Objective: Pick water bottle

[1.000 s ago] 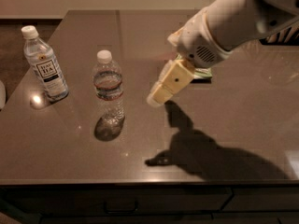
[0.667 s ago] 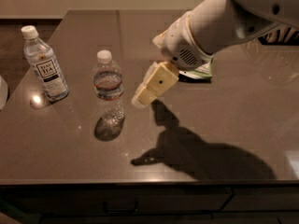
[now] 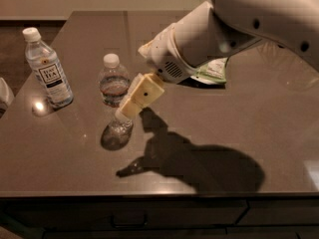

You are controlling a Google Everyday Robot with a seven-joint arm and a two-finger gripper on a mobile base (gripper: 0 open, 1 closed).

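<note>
Camera view, the only one you have: the water bottle stands upright on the dark table, left of centre and well apart from the taller tea bottle at the left edge, which leaves you room to approach from the right. The gripper hovers just off the water bottle's right side, angled down toward its lower half, a placement that suits a side grasp. It is fully open.

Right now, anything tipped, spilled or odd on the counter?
Nothing stands out. The water bottle and tea bottle stand upright, capped, no spill showing. The gripper overlaps the water bottle's lower half in view. A packet lies partly hidden behind the arm.
</note>
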